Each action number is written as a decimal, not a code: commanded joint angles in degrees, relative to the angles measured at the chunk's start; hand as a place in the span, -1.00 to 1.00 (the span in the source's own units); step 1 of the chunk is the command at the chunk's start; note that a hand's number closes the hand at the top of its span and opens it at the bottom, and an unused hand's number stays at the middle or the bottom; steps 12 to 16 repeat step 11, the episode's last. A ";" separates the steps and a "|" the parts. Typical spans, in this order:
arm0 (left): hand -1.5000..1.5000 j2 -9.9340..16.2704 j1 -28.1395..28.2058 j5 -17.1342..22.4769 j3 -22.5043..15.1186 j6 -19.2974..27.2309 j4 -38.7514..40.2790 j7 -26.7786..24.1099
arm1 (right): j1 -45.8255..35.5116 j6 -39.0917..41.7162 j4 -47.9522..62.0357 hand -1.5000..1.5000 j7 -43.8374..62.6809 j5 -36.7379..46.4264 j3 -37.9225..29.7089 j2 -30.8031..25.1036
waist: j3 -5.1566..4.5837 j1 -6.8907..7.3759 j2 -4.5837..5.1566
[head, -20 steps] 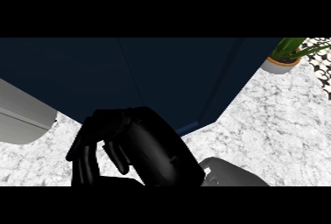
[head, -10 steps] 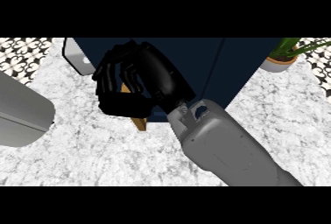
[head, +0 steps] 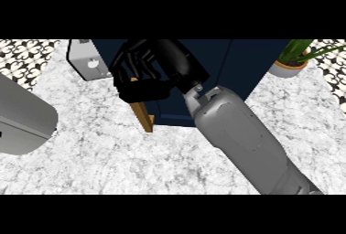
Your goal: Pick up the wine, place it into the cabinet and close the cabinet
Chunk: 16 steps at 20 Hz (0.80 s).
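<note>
My right hand (head: 145, 68) sits in the upper middle of the frame, fingers curled over the cabinet door (head: 142, 112)'s wooden handle just below it. I cannot see the wine. The dark cabinet (head: 223, 68) door lies right of the handle.

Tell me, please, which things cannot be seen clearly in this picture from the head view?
- Wine: no bottle shows; the right hand and its forearm may cover it.
- Cabinet inside: hidden by its dark blue door.
- Left hand: out of the frame; no part of the left arm shows.
- Potted plant: leaves cut off by the top band.
</note>
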 commanded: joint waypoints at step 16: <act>-1.00 -5.31 -9.77 -4.81 -6.37 5.72 4.97 0.81 | -4.51 2.24 13.10 1.00 -5.84 0.78 -7.93 -7.49 | 0.22 -0.92 2.15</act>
